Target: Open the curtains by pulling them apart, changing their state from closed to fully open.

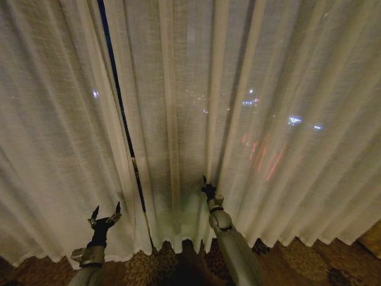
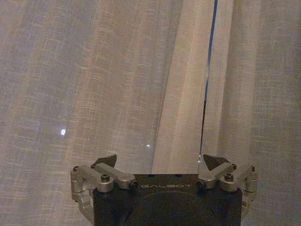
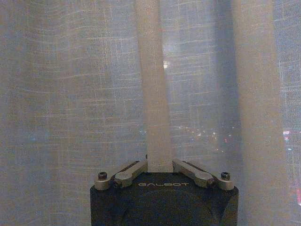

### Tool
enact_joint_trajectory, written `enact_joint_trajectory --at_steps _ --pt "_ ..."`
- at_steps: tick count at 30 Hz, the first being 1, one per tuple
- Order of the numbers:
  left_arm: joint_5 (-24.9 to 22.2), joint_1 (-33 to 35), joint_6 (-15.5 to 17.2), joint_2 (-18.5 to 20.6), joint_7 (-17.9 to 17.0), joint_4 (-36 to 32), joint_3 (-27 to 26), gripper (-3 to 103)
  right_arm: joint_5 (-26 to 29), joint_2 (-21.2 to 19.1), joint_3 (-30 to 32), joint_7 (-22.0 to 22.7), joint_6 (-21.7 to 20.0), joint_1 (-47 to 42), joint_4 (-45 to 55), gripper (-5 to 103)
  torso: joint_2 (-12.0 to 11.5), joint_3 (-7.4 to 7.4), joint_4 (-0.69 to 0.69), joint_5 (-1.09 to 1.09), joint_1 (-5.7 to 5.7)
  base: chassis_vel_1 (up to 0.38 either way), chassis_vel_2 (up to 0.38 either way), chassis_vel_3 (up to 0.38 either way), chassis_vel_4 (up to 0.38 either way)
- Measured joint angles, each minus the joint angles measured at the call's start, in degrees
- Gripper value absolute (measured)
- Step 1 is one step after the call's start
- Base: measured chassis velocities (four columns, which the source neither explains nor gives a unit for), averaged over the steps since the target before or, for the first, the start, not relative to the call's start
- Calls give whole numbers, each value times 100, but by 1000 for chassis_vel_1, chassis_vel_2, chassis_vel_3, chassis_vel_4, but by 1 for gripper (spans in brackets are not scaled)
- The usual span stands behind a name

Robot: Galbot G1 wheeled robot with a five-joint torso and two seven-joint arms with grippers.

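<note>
Two sheer cream curtains hang side by side, the left panel (image 1: 53,149) and the right panel (image 1: 286,89), with a thin dark gap (image 1: 122,119) between them. My left gripper (image 1: 106,213) is open low in front of the left panel, close to the gap. In the left wrist view its fingers (image 2: 110,161) are spread in front of the fabric with the gap (image 2: 209,94) just off to one side. My right gripper (image 1: 207,188) is pressed into the right panel, shut on a vertical pleat (image 3: 155,103) that runs between its closed fingers (image 3: 134,169).
Dark patterned carpet (image 1: 297,262) lies below the curtain hems. Coloured lights (image 1: 268,155) glow through the right panel. A brown shape (image 1: 372,238) sits at the far right edge near the floor.
</note>
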Motion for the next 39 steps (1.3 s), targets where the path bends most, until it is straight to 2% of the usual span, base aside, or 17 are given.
enact_joint_trajectory --at_steps 8,20,39 --pt "0 0 0 0 0 0 0 100 232 -15 33 -172 38 -37 13 0 0 0 0 0 0 0 0 0 0" --pt "0 0 0 0 0 0 0 100 315 -53 72 -176 41 -81 73 0 0 0 1 0 0 -34 -27 39 37" --pt "0 0 0 0 0 0 0 100 340 -112 142 -209 37 -91 102 0 0 0 1 0 0 -263 -265 272 263"
